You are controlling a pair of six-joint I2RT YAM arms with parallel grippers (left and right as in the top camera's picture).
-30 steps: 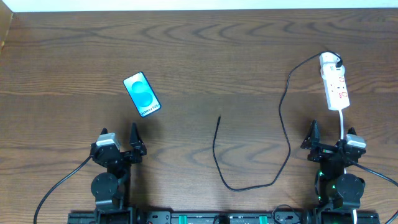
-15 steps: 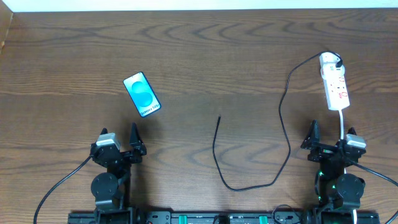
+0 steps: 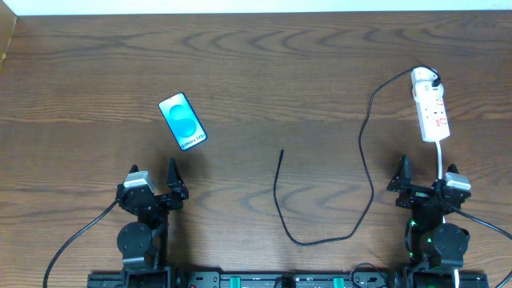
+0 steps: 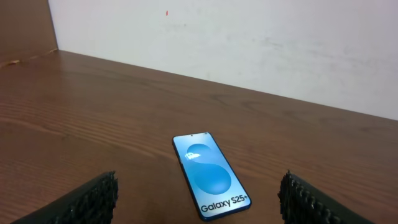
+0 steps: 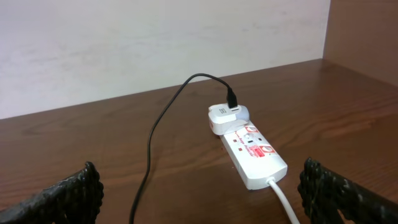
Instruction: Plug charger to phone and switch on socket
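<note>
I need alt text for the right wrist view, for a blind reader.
A white socket strip lies on a wooden table, a black charger cable plugged in at its far end. Open black fingers frame the lower corners.

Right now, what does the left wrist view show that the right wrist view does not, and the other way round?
Only the left wrist view shows the phone, lying flat, blue screen up. Only the right wrist view shows the socket, a white adapter plugged into its far end and the charger cable leading from it. Both show the wooden table, a white wall behind, and open fingers at the lower corners: left fingers, right fingers.
</note>
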